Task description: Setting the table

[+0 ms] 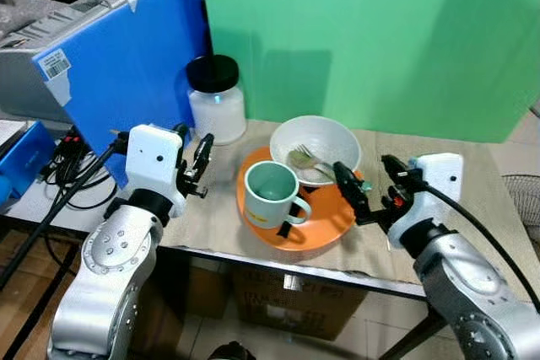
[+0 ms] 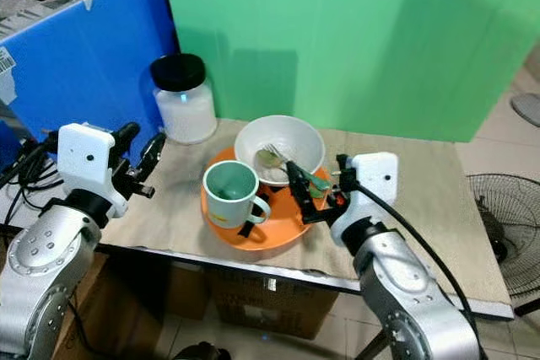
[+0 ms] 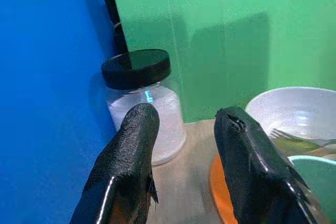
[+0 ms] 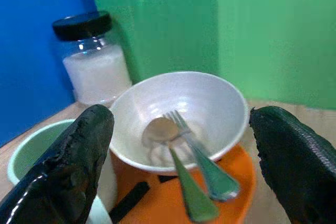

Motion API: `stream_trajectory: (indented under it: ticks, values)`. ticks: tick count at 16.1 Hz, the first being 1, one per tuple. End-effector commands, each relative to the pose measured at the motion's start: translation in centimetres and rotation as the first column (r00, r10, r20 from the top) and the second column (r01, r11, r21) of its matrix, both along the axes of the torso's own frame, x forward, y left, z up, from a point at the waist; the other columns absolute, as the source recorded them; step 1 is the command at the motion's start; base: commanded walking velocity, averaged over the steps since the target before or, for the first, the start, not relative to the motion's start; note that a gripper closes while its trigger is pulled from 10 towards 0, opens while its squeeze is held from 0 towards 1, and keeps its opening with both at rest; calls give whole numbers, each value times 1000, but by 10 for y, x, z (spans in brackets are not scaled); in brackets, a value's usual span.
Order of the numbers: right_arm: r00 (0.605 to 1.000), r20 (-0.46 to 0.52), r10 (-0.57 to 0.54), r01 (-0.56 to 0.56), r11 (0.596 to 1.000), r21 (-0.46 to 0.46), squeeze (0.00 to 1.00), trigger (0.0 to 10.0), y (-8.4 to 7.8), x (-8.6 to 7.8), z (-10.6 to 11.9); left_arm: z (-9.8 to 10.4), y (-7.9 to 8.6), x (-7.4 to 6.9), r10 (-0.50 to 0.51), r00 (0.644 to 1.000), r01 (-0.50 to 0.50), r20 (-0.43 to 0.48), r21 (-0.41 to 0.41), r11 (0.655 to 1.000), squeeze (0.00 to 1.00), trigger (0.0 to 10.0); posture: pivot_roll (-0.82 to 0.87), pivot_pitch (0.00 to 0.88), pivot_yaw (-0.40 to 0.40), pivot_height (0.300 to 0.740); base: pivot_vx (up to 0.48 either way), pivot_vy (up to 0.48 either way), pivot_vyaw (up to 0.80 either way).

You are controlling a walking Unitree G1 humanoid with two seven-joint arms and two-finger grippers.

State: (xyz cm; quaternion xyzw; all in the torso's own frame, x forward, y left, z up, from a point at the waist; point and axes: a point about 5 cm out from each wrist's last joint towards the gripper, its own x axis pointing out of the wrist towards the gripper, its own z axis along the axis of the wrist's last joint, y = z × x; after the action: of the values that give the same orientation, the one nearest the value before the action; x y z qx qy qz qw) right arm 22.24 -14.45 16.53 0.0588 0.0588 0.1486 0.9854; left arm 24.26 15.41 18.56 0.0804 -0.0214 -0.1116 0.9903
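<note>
Nearest the counter edge: left hand, fingers apart, holding nothing, hovering left of the orange plate; right hand, fingers spread wide, holding nothing, at the plate's right rim. On the plate: pale green mug in front, white bowl behind, with spoon and fork leaning inside. Farther back: black-lidded glass jar of white powder, against blue panel and green backdrop.

Both arms are silver metal with chunky white wrist blocks. The left gripper and right gripper each have two long black textured fingers, and a black cable loops off the right wrist.
</note>
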Motion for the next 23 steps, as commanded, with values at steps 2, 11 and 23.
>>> stream_trajectory:
  ticks: [2,11,23]
  values:
    - [1000,-5,-9,9,1000,-3,0,10000,-1,3,1,2,-1,-1,-9,1000,9,-3,-7,1000,0,10000,125,0,15,740,270,0,0]
    - [1000,-5,-13,12,999,-36,271,10000,-2,4,2,3,-4,-2,-45,999,45,-9,-21,999,0,10000,122,0,20,740,313,0,228]
    - [975,-175,137,-179,951,-253,0,10000,-18,44,26,7,-18,-8,-365,928,370,-78,72,926,0,10000,98,0,31,740,25,0,0]
